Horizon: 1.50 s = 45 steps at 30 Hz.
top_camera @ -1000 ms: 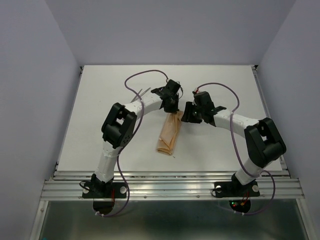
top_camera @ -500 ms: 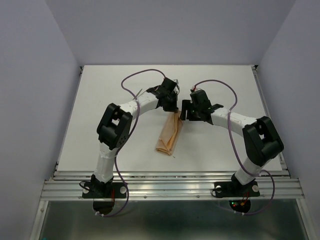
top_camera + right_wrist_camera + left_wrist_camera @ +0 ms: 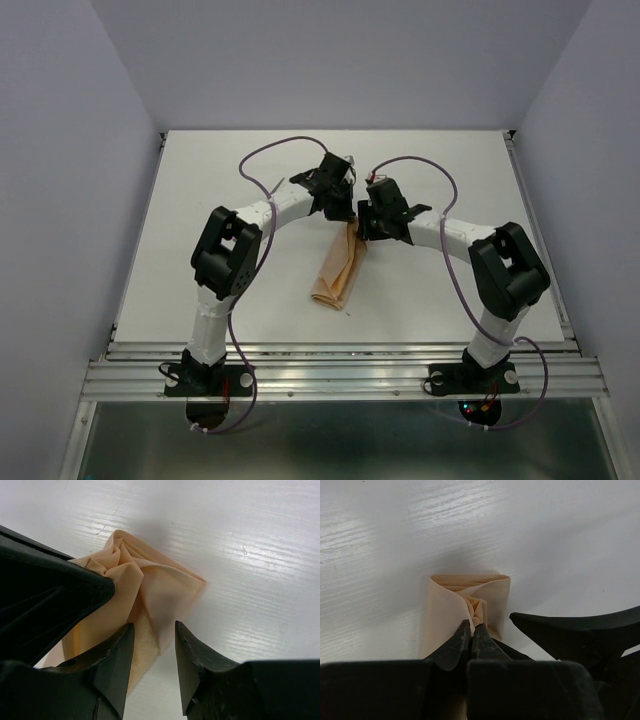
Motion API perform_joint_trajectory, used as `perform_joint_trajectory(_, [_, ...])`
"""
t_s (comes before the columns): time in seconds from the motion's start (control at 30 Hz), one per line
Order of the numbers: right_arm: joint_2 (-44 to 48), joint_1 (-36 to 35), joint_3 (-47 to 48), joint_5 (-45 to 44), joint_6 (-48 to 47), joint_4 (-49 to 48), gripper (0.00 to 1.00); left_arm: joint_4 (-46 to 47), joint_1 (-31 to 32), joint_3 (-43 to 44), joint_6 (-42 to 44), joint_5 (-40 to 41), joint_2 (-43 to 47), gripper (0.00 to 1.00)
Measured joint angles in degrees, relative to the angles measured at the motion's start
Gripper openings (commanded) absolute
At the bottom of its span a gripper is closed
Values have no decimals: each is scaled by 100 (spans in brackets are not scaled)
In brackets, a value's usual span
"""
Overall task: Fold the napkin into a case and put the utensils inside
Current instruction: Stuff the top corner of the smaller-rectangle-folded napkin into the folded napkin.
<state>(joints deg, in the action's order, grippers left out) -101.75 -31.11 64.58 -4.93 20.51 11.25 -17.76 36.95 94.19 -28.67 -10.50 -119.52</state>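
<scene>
Though unclear overhead, case between left jaws.

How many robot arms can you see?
2. The left arm is on the left, the right arm on the right; both reach to the napkin mid-table.

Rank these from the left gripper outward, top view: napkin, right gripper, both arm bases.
1. napkin, its far end pinched by the left gripper.
2. right gripper, just to its right.
3. left arm base and right arm base, at the near edge: too close to call.
</scene>
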Motion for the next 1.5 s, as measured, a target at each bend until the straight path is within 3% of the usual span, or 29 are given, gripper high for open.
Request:
perform_joint_trajectory(0.43, [-389,-118,140,-197,-153,15,37,0,-24,0,-42,-9,2,0])
perform_joint_trajectory(1.23, [-616,-308,505,-710,-173,20,37,61,-33,-92,-79,-61,2,0])
perform_joint_trajectory(1.37, [-704,-308,584,-763,-173,22,28,59,-55,-92,-79,-44,2,0])
perform_joint_trajectory(1.5, [-791,-308,632,-859,-170,13,10,68,-70,-96,-81,-59,2,0])
